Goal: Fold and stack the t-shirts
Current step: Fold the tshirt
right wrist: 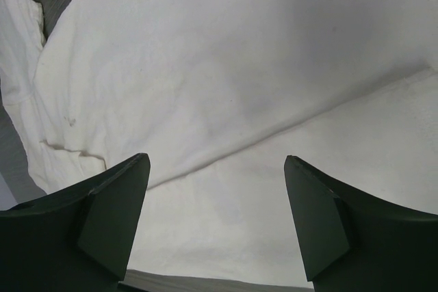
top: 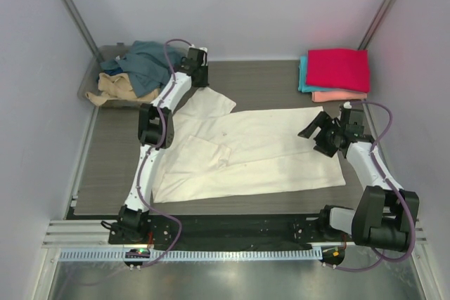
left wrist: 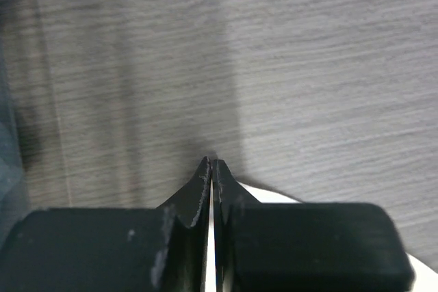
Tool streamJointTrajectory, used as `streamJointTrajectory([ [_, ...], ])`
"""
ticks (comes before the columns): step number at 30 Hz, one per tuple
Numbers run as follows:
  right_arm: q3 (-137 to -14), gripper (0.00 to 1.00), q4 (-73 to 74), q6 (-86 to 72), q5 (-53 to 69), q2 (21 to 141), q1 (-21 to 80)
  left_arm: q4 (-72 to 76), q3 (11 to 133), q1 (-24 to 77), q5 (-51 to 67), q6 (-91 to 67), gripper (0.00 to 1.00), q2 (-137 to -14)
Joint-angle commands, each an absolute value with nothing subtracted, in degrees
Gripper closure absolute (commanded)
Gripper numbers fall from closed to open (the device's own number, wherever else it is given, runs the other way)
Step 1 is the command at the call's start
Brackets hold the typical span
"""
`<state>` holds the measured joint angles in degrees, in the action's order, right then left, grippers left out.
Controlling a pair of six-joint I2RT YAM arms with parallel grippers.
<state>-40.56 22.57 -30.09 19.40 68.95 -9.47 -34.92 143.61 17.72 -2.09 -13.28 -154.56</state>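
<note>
- The cream shirt [top: 260, 152] lies spread flat across the middle of the table [top: 112, 166], long side running left to right. One sleeve [top: 211, 107] reaches toward the upper left.
- A smaller folded flap of the same shirt [top: 204, 152] lies on its left half.
- The left gripper [top: 198, 72] is at the far end of its outstretched arm in the upper left of the top view. It sits right at the tip of that sleeve and close to the plastic bin [top: 90, 93].
- In the left wrist view the left gripper [left wrist: 212, 163] has its fingers pressed together over the grey wood-grain table. A thin white line shows between them and white cloth [left wrist: 274, 197] shows just behind. I cannot tell whether cloth is pinched.
- The right gripper [top: 325, 131] hangs over the right edge of the cream shirt, right of centre in the top view.
- In the right wrist view the right gripper [right wrist: 215, 162] has its two fingers [right wrist: 116, 210] spread wide and holding nothing. Cream cloth [right wrist: 226, 80] fills the frame below, with a crease running diagonally across it.
- A folded stack sits in the upper right corner of the table, apart from the cream shirt. The magenta-red shirt [top: 339, 68] is on top, the teal shirt [top: 303, 75] peeks out on its left, and the salmon-pink shirt [top: 340, 95] shows along the near edge.
- The bin in the upper left holds a crumpled slate-blue shirt [top: 144, 57] and a tan shirt [top: 121, 89].
</note>
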Motion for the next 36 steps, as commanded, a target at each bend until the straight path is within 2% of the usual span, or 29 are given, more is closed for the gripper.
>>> streamJointTrajectory([
  [1,-40.95,0.14,20.31,-29.62,17.76,69.7,-9.14,-38.67,141.86,18.1,1.06,-14.15,1.0,-150.3],
  [9,-51.49,0.14,19.16,-31.46,12.57,75.48,-9.23,-42.19,137.65,18.98,-1.3,-17.13,1.0,-138.88],
  [18,-70.82,0.3,20.39,-26.03,-1.99,91.21,-9.14,-46.75,130.26,20.56,-0.63,-19.6,1.0,-129.12],
  [19,-72.14,0.35,20.48,-25.58,-3.33,94.62,-9.14,-47.45,129.73,20.57,-0.35,-19.51,1.0,-128.5],
  [26,-80.59,0.41,20.22,-22.68,-7.38,107.64,-9.23,-45.44,118.84,20.74,3.34,-20.83,1.0,-121.73],
  [36,-87.54,0.46,19.95,-21.1,-8.0,118.03,-8.88,-45.35,117.16,20.83,4.92,-21.71,1.0,-119.27],
])
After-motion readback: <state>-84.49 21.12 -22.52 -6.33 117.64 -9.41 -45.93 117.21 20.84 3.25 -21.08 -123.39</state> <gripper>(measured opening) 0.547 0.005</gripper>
